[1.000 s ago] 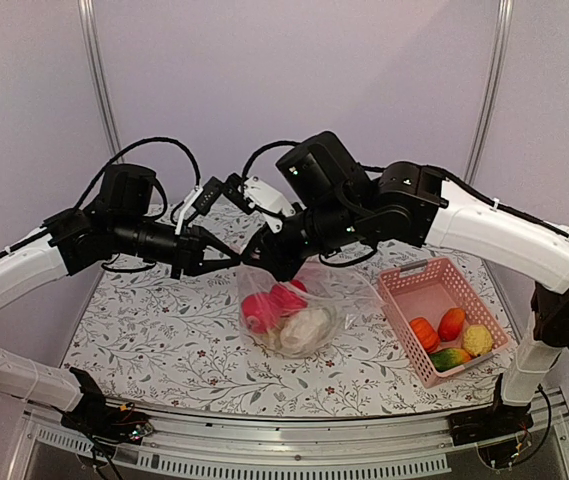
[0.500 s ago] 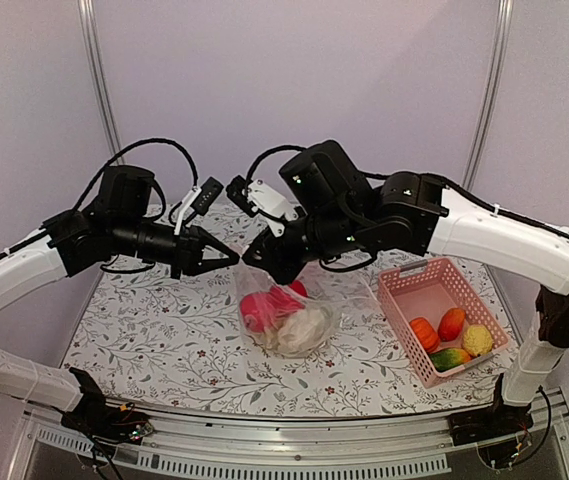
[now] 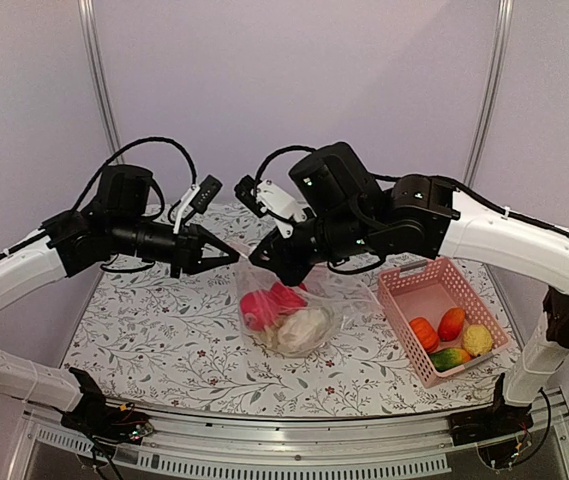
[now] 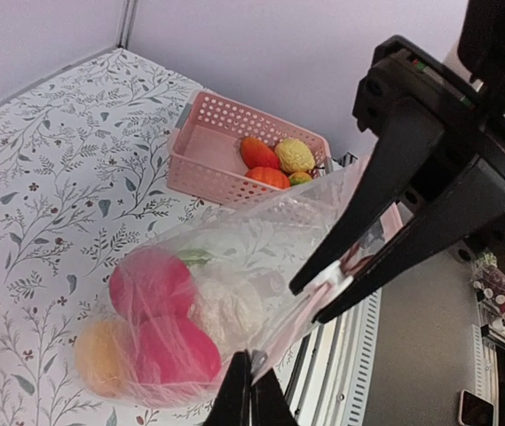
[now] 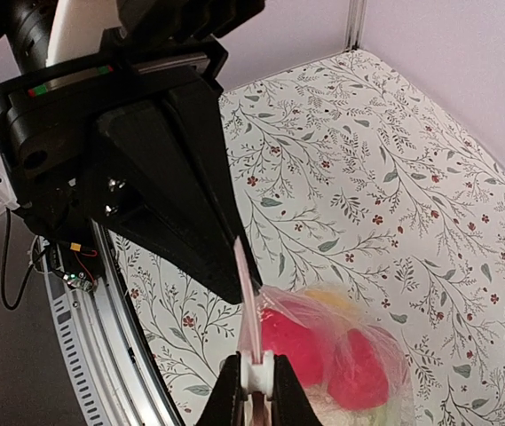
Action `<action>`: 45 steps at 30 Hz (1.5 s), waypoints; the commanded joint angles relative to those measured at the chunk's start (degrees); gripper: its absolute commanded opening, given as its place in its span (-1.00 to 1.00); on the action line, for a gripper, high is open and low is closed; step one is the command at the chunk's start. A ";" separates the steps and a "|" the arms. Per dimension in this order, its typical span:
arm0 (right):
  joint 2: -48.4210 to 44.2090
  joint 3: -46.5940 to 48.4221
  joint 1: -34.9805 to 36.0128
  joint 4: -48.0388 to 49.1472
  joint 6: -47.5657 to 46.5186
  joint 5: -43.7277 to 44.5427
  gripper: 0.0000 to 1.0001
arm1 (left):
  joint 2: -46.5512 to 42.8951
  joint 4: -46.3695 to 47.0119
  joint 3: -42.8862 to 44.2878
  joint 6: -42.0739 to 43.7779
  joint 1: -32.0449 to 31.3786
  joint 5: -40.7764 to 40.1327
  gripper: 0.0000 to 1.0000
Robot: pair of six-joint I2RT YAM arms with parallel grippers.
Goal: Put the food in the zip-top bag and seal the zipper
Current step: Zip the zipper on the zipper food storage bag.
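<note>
The clear zip-top bag [image 3: 294,305] hangs above the table's middle, holding red round fruits [image 3: 264,305], a white cauliflower [image 3: 304,327] and a yellow-orange piece [image 4: 99,355]. My left gripper [image 3: 232,257] is shut on the left end of the bag's pink zipper strip [image 4: 301,311]. My right gripper [image 3: 269,262] is shut on the white slider tab [image 5: 255,370], close to the left gripper's tips. The strip [image 5: 247,293] runs taut between the two grippers. The bag also shows in the left wrist view [image 4: 208,293] and the right wrist view [image 5: 341,355].
A pink slotted basket [image 3: 419,290] stands at the right with orange, yellow and green food pieces [image 3: 451,340] in it. It also shows in the left wrist view [image 4: 208,164]. The floral tablecloth [image 3: 154,330] lies around the bag.
My right gripper has slid a little to the right along the bag's mouth with the slider, away from the left gripper. The left gripper has held still.
</note>
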 commanded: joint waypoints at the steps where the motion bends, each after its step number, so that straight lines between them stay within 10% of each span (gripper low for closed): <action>1: -3.55 -1.66 0.35 -3.02 1.13 1.72 -1.00 | -1.78 0.35 -0.61 -0.34 2.52 -2.84 -1.00; 45: -13.36 -14.87 0.35 -2.61 6.91 6.05 -1.00 | -3.66 1.94 -2.37 -5.09 12.81 -10.55 -1.00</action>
